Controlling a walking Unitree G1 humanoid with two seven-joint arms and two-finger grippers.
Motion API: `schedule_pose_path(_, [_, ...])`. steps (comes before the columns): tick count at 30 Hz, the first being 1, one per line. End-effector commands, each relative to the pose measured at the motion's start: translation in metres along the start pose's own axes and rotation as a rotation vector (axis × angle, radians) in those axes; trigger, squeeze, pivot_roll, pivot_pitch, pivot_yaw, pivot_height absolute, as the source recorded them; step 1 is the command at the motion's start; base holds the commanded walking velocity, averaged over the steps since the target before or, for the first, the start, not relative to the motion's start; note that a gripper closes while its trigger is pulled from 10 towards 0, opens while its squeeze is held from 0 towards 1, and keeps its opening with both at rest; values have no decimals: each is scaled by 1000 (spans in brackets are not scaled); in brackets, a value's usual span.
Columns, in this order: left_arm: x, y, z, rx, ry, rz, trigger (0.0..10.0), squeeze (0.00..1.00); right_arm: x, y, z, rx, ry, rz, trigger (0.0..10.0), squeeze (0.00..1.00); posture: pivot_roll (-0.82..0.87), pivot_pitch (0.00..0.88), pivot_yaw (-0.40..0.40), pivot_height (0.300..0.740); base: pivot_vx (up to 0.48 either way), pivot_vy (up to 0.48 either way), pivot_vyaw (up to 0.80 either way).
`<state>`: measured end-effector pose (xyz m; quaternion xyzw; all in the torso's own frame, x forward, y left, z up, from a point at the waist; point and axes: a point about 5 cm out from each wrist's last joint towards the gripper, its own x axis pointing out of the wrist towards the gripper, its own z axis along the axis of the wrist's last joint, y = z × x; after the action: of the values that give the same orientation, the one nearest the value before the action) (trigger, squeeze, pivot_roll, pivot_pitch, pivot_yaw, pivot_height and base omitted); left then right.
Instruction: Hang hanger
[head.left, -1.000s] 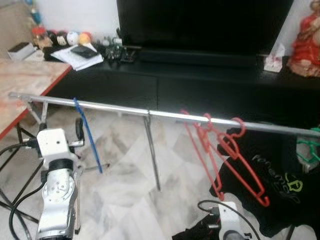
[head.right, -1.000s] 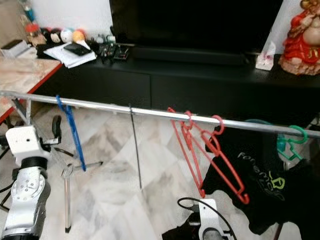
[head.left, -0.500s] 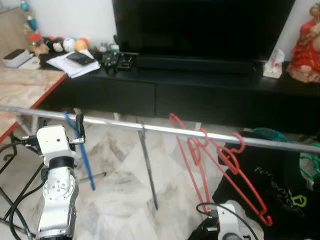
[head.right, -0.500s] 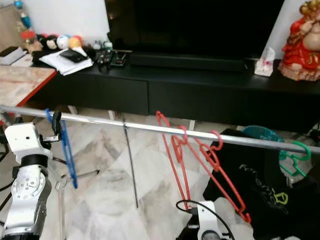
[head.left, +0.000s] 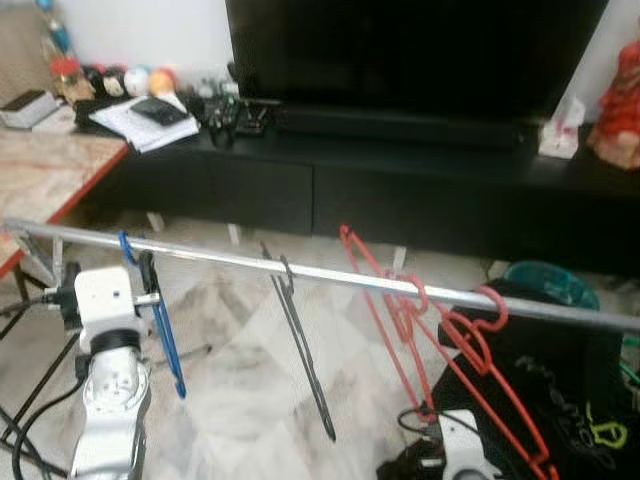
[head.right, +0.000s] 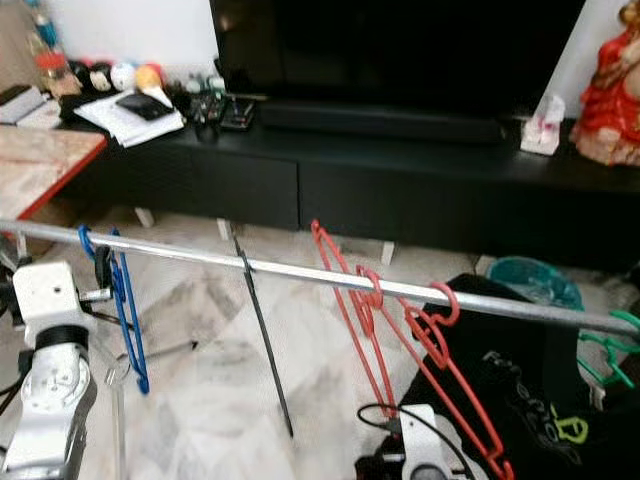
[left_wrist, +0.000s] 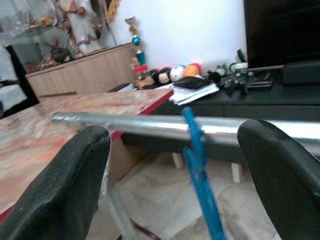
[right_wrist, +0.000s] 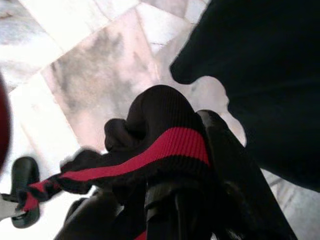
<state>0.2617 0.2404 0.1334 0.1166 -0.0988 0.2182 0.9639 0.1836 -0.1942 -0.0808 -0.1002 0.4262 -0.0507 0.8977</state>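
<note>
Left eye view: a silver rail (head.left: 240, 262) runs across the room in front of a black TV cabinet (head.left: 400, 180). A blue hanger (head.left: 160, 320) hangs on the rail near its left end, just beside the left hand (head.left: 148, 275), whose white wrist housing stands below the rail. Red hangers (head.left: 440, 350) hang further right, with a black garment (head.left: 570, 390) under the rail's right end.

Right eye view: a green hanger (head.right: 610, 350) sits on the rail's far right. The right arm's white housing shows low, beside the red hangers.

Left wrist view: the left hand's fingers (left_wrist: 75, 185) are spread wide, the rail and the blue hanger's hook between them, untouched.

Right wrist view: the right hand (right_wrist: 175, 200) pinches a black fabric with a red stripe (right_wrist: 165, 145) above the marble floor (right_wrist: 90, 60).
</note>
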Motion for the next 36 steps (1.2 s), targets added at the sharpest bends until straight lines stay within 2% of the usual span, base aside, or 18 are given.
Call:
schedule_pose_path(1, [-5,4,1,17,5,24,10000,0,0,2,-1,-7,6,5,10000,0,-38,23,3,740,0,0,0])
schedule_pose_path(4, [-28,6,-8,51,35,-2,10000,0,-1,3,-2,-1,9,13,10000,0,-37,14,5,740,0,0,0])
schedule_pose_path(6, [-33,6,-13,54,65,-7,10000,0,-1,3,-3,-5,9,13,10000,0,-34,13,4,740,0,0,0])
schedule_pose_path(7, [-36,8,-23,68,124,-2,10000,0,-1,3,-3,-8,11,13,10000,0,-29,11,1,740,0,0,0])
schedule_pose_path(8, [-35,7,-31,84,179,-8,10000,0,-1,3,-4,-10,12,13,10000,0,-29,11,1,740,0,0,0])
schedule_pose_path(9, [-35,7,-31,84,179,-8,10000,0,-1,3,-4,-10,12,13,10000,0,-29,11,1,740,0,0,0])
schedule_pose_path(11, [-32,4,-42,56,266,-19,10000,0,-1,4,-5,-12,17,13,10000,0,-26,0,0,740,0,0,0])
schedule_pose_path(16, [-23,-3,-51,18,335,-46,10000,0,-1,6,-4,-9,15,24,10000,0,-26,0,0,740,0,0,0])
schedule_pose_path(17, [-9,-10,-50,2,335,-69,10000,0,-1,7,-3,-1,9,22,10000,0,-40,10,7,740,0,0,0])
schedule_pose_path(18, [-9,-10,-50,2,335,-69,10000,0,-1,7,-3,-1,9,22,10000,0,-40,10,7,740,0,0,0])
schedule_pose_path(19, [6,-17,-49,-16,331,-99,10000,0,-1,7,-2,6,5,20,10000,0,-42,11,7,740,0,0,0])
schedule_pose_path(21, [17,-21,-48,-21,335,-119,10000,0,-1,7,-1,7,4,20,10000,0,-50,15,8,740,0,0,0])
schedule_pose_path(22, [17,-21,-48,-21,335,-119,10000,0,-1,7,-1,7,4,20,10000,0,-50,15,8,740,0,0,0])
schedule_pose_path(24, [36,-28,-54,11,402,-173,10000,0,-1,7,-3,0,14,24,10000,0,-50,30,7,740,0,0,0])
schedule_pose_path(27, [47,-29,-55,30,418,-165,10000,0,-2,6,-5,9,18,19,10000,0,-50,37,7,740,0,0,0])
schedule_pose_path(29, [55,-33,-59,128,447,-213,10000,0,-2,7,-5,15,16,27,10000,0,-53,41,7,740,0,0,0])
schedule_pose_path(34, [62,-31,-61,76,487,-164,10000,0,-2,8,-4,38,3,41,10000,0,-61,48,6,740,0,0,0])
schedule_pose_path(36, [66,-31,-61,28,499,-155,10000,0,-2,8,-4,42,-4,40,10000,0,-65,51,5,740,0,0,0])
